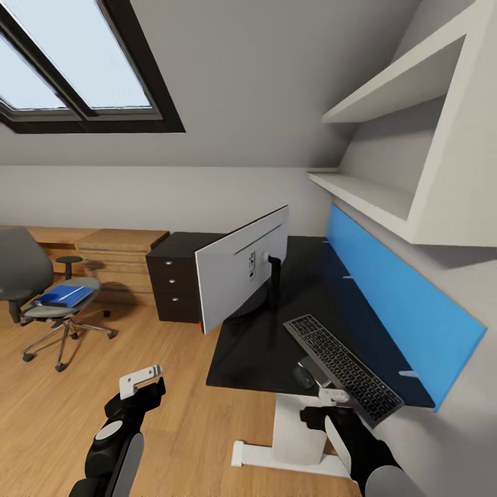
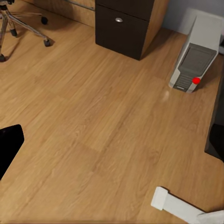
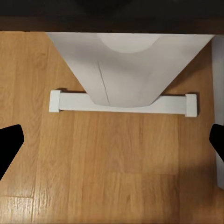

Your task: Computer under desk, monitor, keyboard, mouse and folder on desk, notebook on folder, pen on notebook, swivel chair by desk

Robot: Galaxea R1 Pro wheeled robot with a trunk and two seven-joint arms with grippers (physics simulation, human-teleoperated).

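Note:
The monitor (image 1: 241, 276) stands on the black desk (image 1: 255, 345) with its grey back toward me. To its right the keyboard (image 1: 342, 366) lies slantwise, and the small black mouse (image 1: 304, 377) sits beside it by the front edge. At the far left, the bright-blue folder (image 1: 63, 295) rests on the seat of the swivel chair (image 1: 24, 269). Notebook and pen are out of view. The computer (image 2: 195, 56) stands on the floor beside the desk. My left gripper (image 1: 140, 381) hangs open over bare floor. Just below the desk's front edge, my right gripper (image 1: 333, 397) is open and empty.
Black drawers (image 1: 172, 279) and low wooden cabinets (image 1: 117, 255) line the back wall. A blue back panel (image 1: 393, 297) and white shelves (image 1: 373, 193) run along the right. The desk's white leg (image 3: 126, 70) and foot bar (image 3: 123, 103) are right ahead of my right gripper. Wood floor (image 1: 159, 359) lies between chair and desk.

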